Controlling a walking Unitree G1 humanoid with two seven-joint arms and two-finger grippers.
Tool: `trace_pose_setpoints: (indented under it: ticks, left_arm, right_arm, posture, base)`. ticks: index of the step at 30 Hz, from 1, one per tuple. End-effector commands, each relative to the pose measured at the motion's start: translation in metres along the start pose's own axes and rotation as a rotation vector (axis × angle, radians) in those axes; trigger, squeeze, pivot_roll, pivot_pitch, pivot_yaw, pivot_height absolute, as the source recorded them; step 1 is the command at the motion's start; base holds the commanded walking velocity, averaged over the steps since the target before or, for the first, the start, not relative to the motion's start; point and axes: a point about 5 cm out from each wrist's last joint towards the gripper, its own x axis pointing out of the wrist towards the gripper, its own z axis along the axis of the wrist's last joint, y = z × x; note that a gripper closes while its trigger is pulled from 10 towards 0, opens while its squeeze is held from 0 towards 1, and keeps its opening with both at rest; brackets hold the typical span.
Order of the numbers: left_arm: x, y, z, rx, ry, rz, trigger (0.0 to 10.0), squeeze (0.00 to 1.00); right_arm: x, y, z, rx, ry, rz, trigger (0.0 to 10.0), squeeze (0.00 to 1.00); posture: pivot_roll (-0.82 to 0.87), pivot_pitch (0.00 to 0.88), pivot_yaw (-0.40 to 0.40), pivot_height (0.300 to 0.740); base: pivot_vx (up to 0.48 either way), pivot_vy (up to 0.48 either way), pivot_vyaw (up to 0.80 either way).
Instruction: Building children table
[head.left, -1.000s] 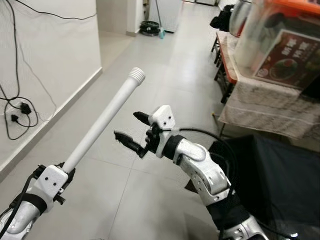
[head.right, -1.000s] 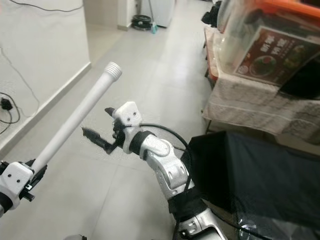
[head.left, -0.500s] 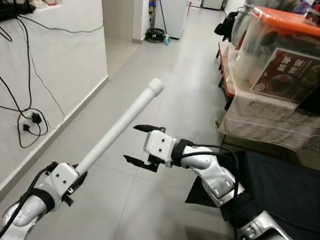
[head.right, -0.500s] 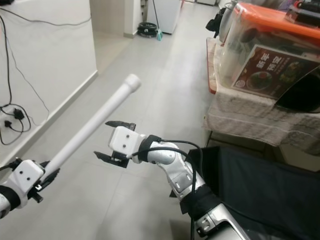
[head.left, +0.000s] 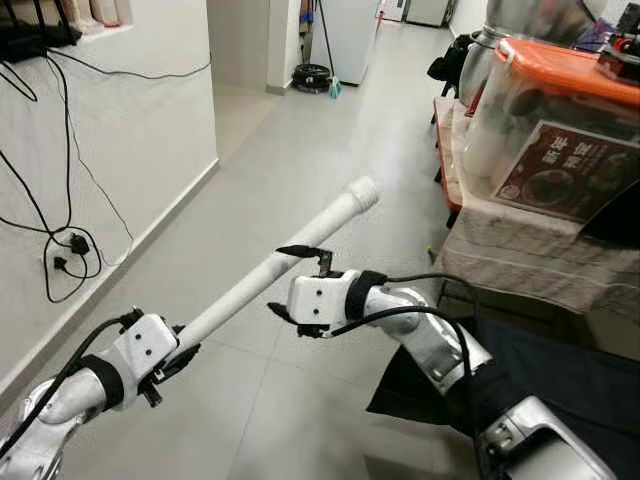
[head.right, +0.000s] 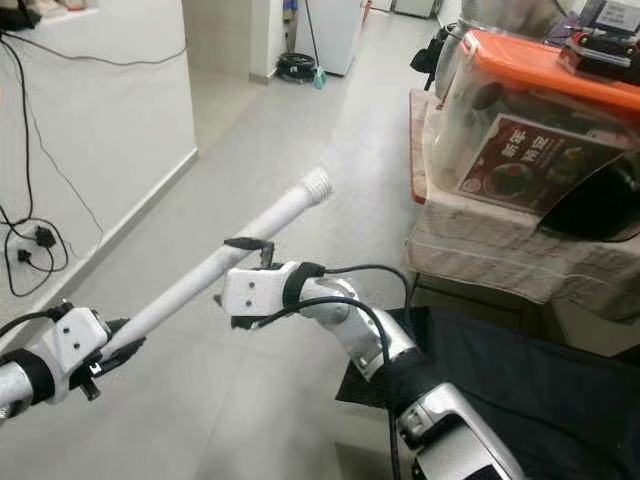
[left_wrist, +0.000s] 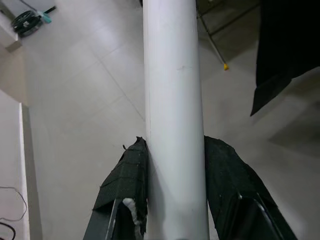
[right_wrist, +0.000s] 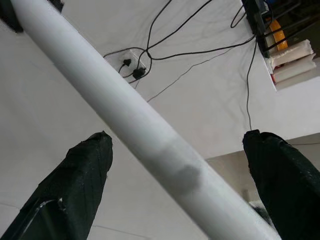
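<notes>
table leg (head.left: 270, 275) base hidden inside left end effector (head.left: 165, 352), orange-lidded bin (head.left: 560, 110) cropped

The long plastic table leg (head.left: 268, 276) is plain white with a ribbed tip. Both grippers wear white housings and black fingers (left_wrist: 125, 187). The tiled floor (head.left: 290, 150) is pale grey, the wall (head.left: 110, 150) white with black cables (head.left: 62, 240). The clear storage box has an orange lid (head.left: 570, 60) and a dark red label (head.left: 560, 180).

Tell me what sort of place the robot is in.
Probably a home hallway used for storage: tiled floor, a wall socket with trailing cables, and a cloth-covered table holding an orange-lidded plastic tub.
</notes>
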Motion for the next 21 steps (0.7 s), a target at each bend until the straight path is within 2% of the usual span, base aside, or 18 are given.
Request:
trace_pose_setpoints:
  ticks: [1, 9, 13, 21]
  left_arm:
    - [0.0, 0.004, 0.002, 0.026, 0.018, -0.045, 10.0, 0.0]
    - [0.004, 0.007, 0.008, 0.063, 0.014, -0.109, 10.0, 0.0]
    - [0.011, 0.011, 0.026, 0.131, -0.017, -0.166, 10.0, 0.0]
    - [0.016, 0.012, 0.044, 0.139, -0.071, -0.188, 10.0, 0.0]
  right_arm:
    - [0.0, 0.0, -0.004, -0.08, 0.02, 0.019, 10.0, 0.0]
    - [0.003, -0.008, -0.007, -0.188, 0.04, 0.02, 10.0, 0.0]
    - [0.008, -0.006, -0.013, -0.259, 0.086, 0.054, 10.0, 0.0]
    - [0.009, -0.005, -0.028, -0.244, 0.175, 0.076, 10.0, 0.0]
  posture:
    - [0.06, 0.0, -0.095, 0.74]
    - [0.06, 0.0, -0.093, 0.74]
    - [0.06, 0.0, -0.096, 0.74]
    - [0.06, 0.0, -0.096, 0.74]
  base:
    - [0.0, 0.0, 0.0]
    - [0.0, 0.0, 0.0]
    - [0.0, 0.0, 0.0]
    - [0.0, 0.0, 0.0]
